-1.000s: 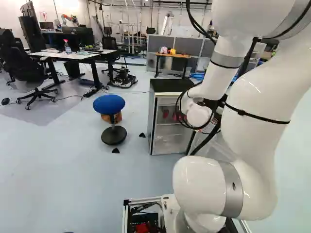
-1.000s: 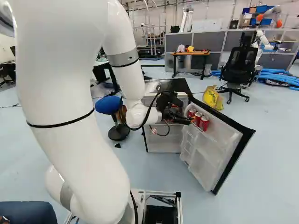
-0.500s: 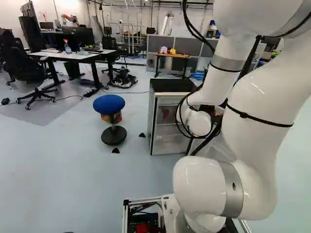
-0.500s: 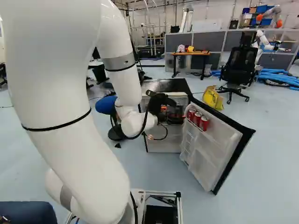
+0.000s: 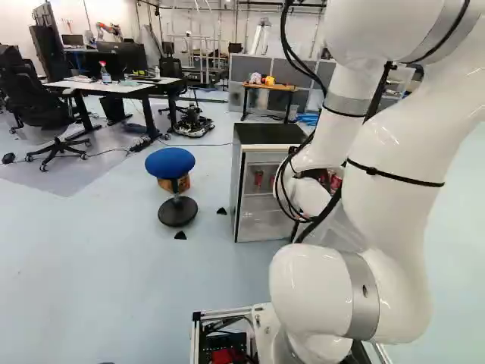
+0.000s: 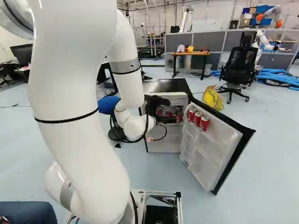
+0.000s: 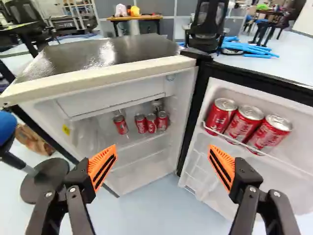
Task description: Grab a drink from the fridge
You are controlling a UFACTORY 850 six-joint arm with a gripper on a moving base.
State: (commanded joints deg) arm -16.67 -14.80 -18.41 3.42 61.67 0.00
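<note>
Arm (image 6: pixel 70 116): rises in front of the fridge (image 5: pixel 265 135), wrist end reaching toward the fridge's open front.
Gripper (image 6: pixel 163 108): just outside the fridge opening; fingers spread wide, orange pads (image 7: pixel 102 167) well apart, nothing pinched.
Door (image 6: pixel 209 156): swung open from the fridge's right side in the right base view.
Door cans (image 7: pixel 244 123): three, red with silver tops, upright in a row behind the wire rail of the fridge door's rack.
Inside cans (image 7: pixel 151 123): four, red, on a shelf inside the fridge, ahead of the gripper; three bunched, one a little apart and tilted.
Stool (image 5: pixel 170 162): blue seat, round black foot, left of the fridge in the left base view.
Bag (image 6: pixel 213 99): yellow, on the floor beyond the fridge door.
Chair (image 6: pixel 240 67): black, farther past the fridge than the bag.
Bench (image 6: pixel 191 53): wooden top, well behind the fridge.
</note>
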